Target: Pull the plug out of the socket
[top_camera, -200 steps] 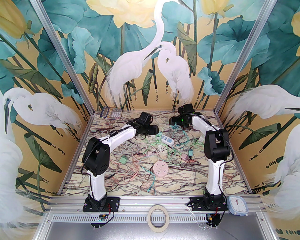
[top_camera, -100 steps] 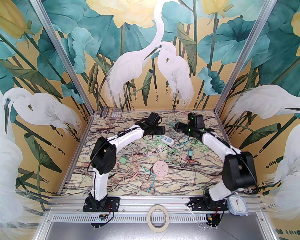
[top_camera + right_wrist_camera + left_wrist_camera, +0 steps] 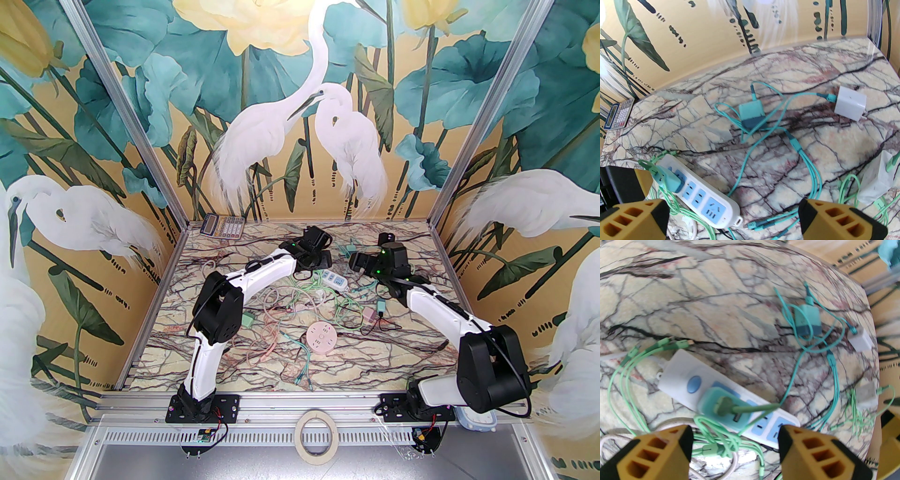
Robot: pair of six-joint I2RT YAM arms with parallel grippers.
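Since a second ago: left arm swung rightward. Left tool [image 3: 736, 438] now over socket strip [image 3: 677, 380], fingers apart, released, gripping nothing. Right arm's elbow dropped low toward near right corner. Right tool [image 3: 734, 211] drawn back, spread wide, empty. Green plug [image 3: 724, 407] seated in strip, in outlet beside blue switch. Worktop [image 3: 375, 356]: veined marble pattern, strewn with cables. Walls: heron-and-lotus mural, aluminium posts. Calculator [image 3: 222, 226] in far left corner.

Robotics lab cell, aluminium frame [image 3: 140, 140], heron-mural panels [image 3: 281, 70], marble-print tabletop [image 3: 375, 370], arms [image 3: 206, 356] bolted to front rail [image 3: 300, 402].
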